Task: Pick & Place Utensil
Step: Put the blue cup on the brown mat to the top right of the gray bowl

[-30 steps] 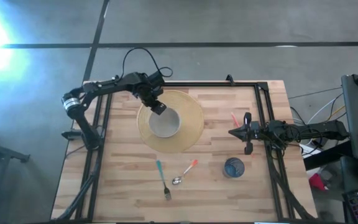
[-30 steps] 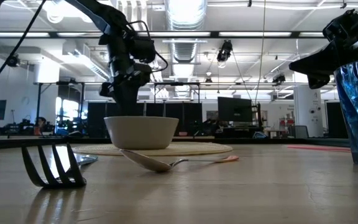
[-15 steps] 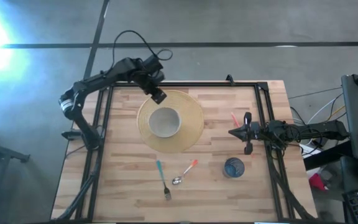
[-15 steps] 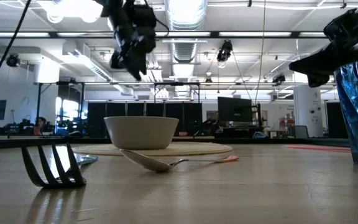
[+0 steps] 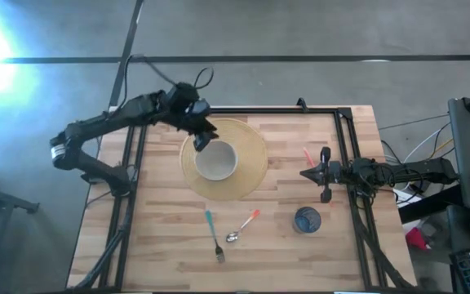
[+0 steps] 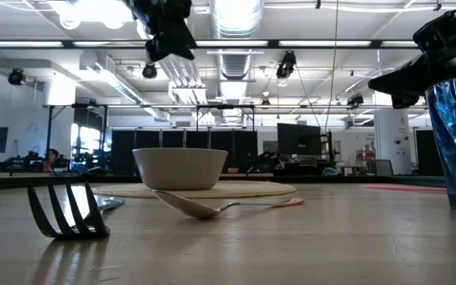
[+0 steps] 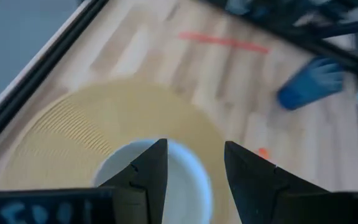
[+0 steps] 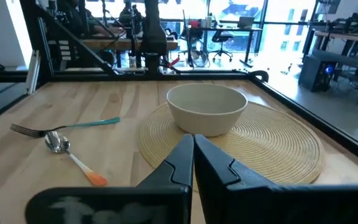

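Note:
A fork with a teal handle and a spoon with an orange handle tip lie flat on the wooden table near its front edge. They also show in the right wrist view as the fork and spoon. A white bowl stands on a round yellow woven mat. My left gripper hangs open and empty, high above the bowl's far-left rim. My right gripper stays shut and empty at the table's right side, pointing level at the bowl.
A blue ribbed cup stands at the front right, just near of my right gripper. A thin red stick lies right of the mat. A black metal frame runs along the table's far and side edges.
My left gripper has risen from just over the bowl to well above it. It has tipped up from pointing steeply down to a shallower slant. It has stayed open and empty. The bowl and utensils have not moved.

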Motion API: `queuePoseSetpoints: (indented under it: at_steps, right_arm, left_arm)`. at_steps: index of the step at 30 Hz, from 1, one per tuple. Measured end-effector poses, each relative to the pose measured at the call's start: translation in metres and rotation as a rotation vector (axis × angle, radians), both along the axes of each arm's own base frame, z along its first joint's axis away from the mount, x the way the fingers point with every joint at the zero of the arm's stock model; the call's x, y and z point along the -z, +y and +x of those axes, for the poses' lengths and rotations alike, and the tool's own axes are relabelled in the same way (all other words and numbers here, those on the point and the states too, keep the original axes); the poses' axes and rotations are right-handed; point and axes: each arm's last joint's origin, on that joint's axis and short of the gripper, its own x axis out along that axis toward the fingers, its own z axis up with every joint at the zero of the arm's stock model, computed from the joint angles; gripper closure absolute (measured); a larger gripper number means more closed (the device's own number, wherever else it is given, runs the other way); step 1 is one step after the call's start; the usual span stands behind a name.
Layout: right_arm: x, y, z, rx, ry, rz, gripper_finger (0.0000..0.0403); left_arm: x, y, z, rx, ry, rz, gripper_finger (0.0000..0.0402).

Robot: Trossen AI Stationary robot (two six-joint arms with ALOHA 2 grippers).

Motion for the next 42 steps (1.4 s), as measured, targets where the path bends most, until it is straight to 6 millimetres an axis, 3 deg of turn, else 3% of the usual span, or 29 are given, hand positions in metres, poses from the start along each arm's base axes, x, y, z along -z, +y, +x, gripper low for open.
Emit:
queuePoseSetpoints:
  at_steps: [3,8,14,20,27,33,42]
  right_arm:
    - [-0.001,0.0,0.0,-0.001,-0.011,-0.011,0.0394]
    - [-0.002,0.0,0.0,0.008,-0.033,0.112,0.0394]
    - [-0.016,0.0,0.0,0.0,-0.175,0.125,0.0394]
    - [-0.036,0.0,-0.004,-0.019,-0.388,0.216,0.0394]
    - [-0.047,-0.001,-0.008,-0.03,-0.504,0.222,0.0393]
    - [-0.076,-0.001,-0.01,-0.029,-0.488,0.225,0.0356]
    - [-0.135,-0.002,-0.015,0.016,-0.141,0.34,0.0276]
  left_arm:
    - [0.008,-0.018,-0.005,0.061,-0.092,0.034,0.0252]
    - [0.027,-0.046,-0.015,0.154,-0.218,0.071,0.0252]
    - [0.051,-0.075,-0.024,0.264,-0.382,0.104,0.0252]
    - [0.08,-0.098,-0.027,0.359,-0.505,0.112,0.0252]
    - [0.108,-0.116,-0.033,0.433,-0.544,0.098,0.0252]
    - [0.117,-0.125,-0.035,0.47,-0.541,0.08,0.0252]
    - [0.126,-0.131,-0.038,0.48,-0.514,0.081,0.0252]
